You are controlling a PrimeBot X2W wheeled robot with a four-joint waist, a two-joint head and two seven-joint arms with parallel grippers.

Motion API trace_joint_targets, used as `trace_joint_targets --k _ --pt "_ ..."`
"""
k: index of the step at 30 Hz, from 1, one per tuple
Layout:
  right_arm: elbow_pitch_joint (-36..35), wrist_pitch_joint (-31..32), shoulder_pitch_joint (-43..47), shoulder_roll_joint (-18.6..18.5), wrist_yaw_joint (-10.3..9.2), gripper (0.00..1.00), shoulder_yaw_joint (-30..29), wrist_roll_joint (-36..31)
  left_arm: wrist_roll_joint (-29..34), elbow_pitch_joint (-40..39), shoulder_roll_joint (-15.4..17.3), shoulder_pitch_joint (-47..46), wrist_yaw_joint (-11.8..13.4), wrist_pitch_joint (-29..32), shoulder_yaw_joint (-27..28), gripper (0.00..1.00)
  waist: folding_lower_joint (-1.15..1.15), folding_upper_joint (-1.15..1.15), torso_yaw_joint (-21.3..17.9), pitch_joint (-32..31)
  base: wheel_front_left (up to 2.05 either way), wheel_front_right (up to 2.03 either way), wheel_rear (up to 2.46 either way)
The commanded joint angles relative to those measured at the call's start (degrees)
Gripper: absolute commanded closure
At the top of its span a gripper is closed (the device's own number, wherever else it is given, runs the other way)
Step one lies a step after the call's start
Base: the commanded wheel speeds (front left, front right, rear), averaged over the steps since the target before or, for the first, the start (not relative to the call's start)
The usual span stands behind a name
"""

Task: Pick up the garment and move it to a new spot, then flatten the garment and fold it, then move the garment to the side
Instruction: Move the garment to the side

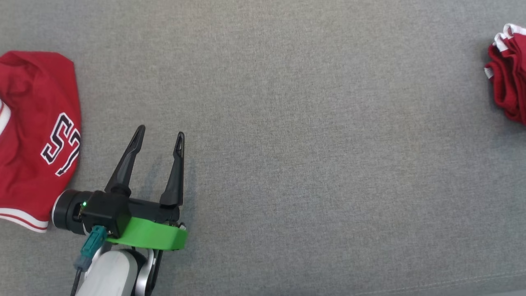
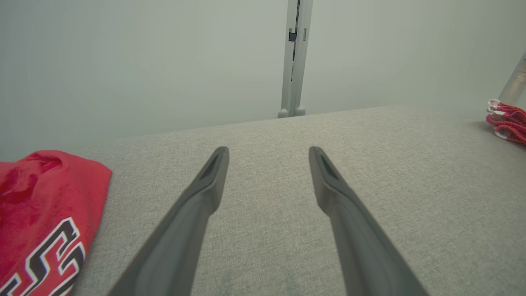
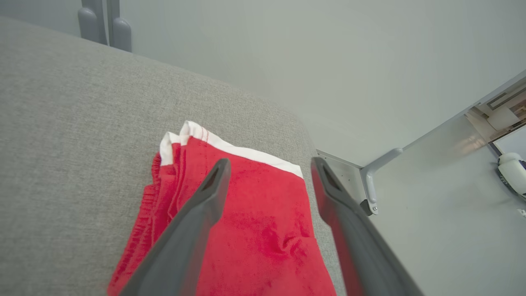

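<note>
At 3 o'clock in the head view, at the edge of the grey cloth surface point(image 1: 308, 123): folded red garment point(image 1: 507, 74), white trim showing. Over it in the right wrist view: right gripper point(image 3: 270, 161), fingers spread wide, gripping nothing. At 9 o'clock: red jersey point(image 1: 37, 135) with dark numbers, lying loose. At 7 o'clock, near the jersey: left gripper point(image 1: 161, 131), fingers wide apart, empty, over bare surface.
</note>
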Motion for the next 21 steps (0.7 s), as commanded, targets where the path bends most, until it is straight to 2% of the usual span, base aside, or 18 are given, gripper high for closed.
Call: trace_joint_targets --k 1,6,13,19,21 --pt "-0.1 -0.4 1.0 0.1 -0.12 0.0 -0.3 1.2 -0.2 0.2 0.0 0.7 0.2 -0.3 0.3 0.0 0.0 0.0 0.4 -4.8 0.0 0.0 0.0" --pt "-3.6 -2.9 7.1 4.9 -0.11 0.0 -1.7 5.7 -2.6 2.8 -0.9 3.9 2.0 -0.6 2.6 0.0 0.0 0.0 1.1 -10.8 0.0 0.0 0.0" --pt "-13.0 -3.5 18.6 12.5 -0.11 0.0 -3.8 11.9 -5.4 5.6 -0.6 9.8 4.6 0.4 5.1 0.0 0.0 0.0 1.4 -18.8 0.0 0.0 0.0" --pt "-20.1 -2.3 27.4 16.9 -0.11 0.0 -5.6 12.5 -5.8 5.5 0.2 12.8 6.3 2.1 5.8 0.0 0.0 0.0 2.0 -22.8 0.0 0.0 0.0" --pt "-23.4 -1.5 30.9 19.5 -0.11 0.0 -7.7 13.2 -6.0 5.9 0.4 13.4 6.8 2.4 6.2 0.0 0.0 0.0 2.3 -23.6 0.0 0.0 0.0"
